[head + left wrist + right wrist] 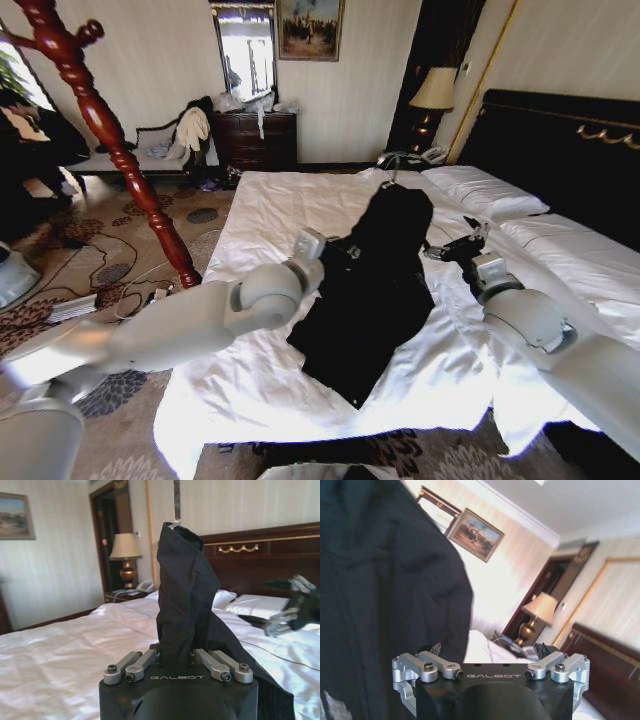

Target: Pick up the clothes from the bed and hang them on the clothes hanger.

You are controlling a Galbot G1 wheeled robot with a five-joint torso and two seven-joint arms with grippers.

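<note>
The black clothes (375,290) hang over the white bed (260,215), their upper end lifted into a peak. In the left wrist view the clothes (182,590) hang from the thin silver hook of the clothes hanger (176,502); the hanger's shoulders are hidden inside the fabric. That hook (390,181) also pokes out above the peak in the head view. My left gripper (345,250) (177,656) is shut on a fold of the clothes below the peak. Beside the garment's other side, my right gripper (452,246) (285,611) is open and empty, the clothes (385,590) hanging close to it.
A tall reddish wooden coat stand (110,130) rises from the carpet left of the bed. White pillows (485,190) and the black headboard (560,140) lie to the right. A lamp (435,90) and a dresser (255,138) stand at the far wall.
</note>
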